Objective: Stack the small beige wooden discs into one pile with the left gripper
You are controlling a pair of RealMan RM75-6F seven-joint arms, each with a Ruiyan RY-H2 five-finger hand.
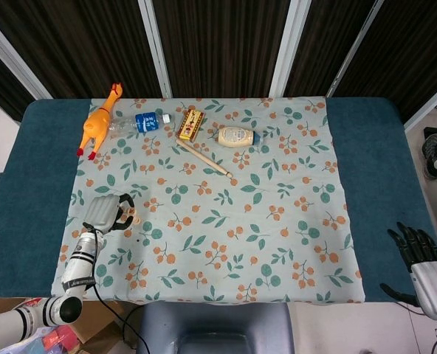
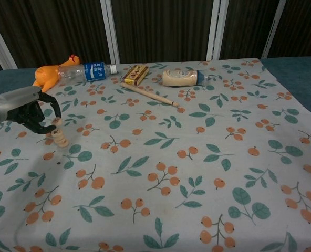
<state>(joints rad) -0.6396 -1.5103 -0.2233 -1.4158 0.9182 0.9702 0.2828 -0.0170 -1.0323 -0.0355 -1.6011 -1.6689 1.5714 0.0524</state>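
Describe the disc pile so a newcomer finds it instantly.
On the floral cloth, look to its left edge, below the orange rubber chicken. Beside the left hand stands the disc pile, a short upright stack of beige wooden discs, the only stacked thing there.

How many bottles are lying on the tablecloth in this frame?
2. A clear water bottle lies at the back left beside the orange rubber chicken; a beige squeeze bottle lies at the back centre, right of the yellow box. None looks hidden.
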